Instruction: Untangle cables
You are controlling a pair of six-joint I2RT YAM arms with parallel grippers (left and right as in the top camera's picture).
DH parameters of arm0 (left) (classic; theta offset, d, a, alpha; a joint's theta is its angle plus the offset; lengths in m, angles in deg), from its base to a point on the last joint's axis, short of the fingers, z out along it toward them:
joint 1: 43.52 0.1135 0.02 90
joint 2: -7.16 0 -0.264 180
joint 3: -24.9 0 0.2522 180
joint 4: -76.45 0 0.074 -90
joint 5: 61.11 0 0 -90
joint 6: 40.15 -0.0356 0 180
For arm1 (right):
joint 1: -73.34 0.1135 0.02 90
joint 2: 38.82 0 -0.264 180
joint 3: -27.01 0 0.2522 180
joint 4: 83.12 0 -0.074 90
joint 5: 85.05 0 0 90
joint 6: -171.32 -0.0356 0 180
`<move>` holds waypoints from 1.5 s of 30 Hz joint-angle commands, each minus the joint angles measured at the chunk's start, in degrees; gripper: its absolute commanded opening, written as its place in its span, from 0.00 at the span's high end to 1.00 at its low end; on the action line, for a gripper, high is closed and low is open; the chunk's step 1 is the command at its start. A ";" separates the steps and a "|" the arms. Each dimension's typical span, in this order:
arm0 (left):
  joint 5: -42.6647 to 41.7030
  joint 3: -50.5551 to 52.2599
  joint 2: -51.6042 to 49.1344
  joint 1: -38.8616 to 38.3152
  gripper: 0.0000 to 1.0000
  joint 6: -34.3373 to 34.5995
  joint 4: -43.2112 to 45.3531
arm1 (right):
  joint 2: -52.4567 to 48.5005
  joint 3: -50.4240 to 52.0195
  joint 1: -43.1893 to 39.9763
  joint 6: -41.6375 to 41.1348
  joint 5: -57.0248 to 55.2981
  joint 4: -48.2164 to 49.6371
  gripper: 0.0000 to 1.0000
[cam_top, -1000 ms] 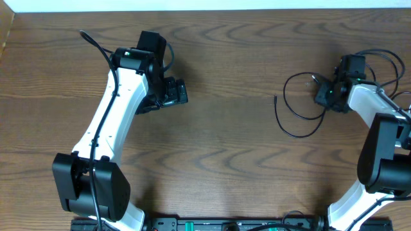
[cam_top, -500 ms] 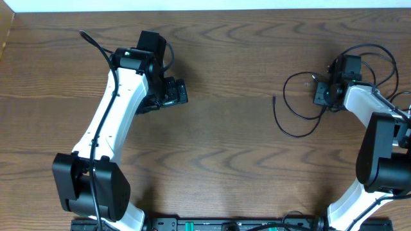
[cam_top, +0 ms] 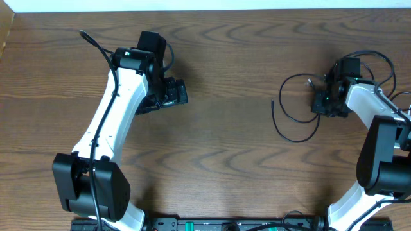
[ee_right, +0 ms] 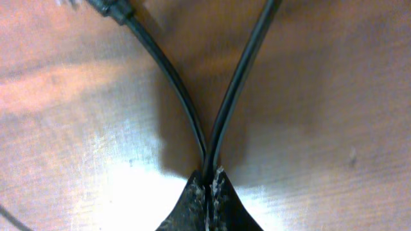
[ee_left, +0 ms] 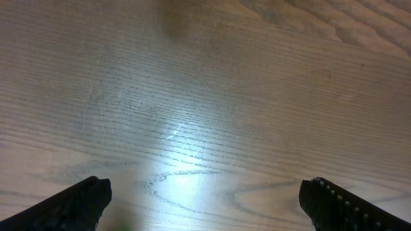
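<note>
Currently: thin black cables lie in loose loops on the right side of the desk, with one free end pointing toward the middle. Right wrist view: two black strands converge in a V and meet at the fingertips. The right jaws are closed to a narrow slit, pinching both strands; whether they touch the wood or sit just above it, cannot tell. The left strand carries a plug at the frame's upper edge. Left arm is well apart, on the far left. The left jaws are spread wide over bare wood.
</note>
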State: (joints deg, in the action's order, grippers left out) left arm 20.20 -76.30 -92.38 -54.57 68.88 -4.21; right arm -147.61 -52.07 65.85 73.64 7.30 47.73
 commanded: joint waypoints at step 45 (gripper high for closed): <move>0.28 0.00 0.31 -0.17 0.01 -1.01 -0.96 | 8.98 -3.80 -6.14 24.15 7.56 -13.99 0.22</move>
State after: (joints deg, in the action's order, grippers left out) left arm 20.20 -76.30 -92.38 -54.57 68.86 -4.82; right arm -138.76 -60.01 56.28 89.73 19.91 31.92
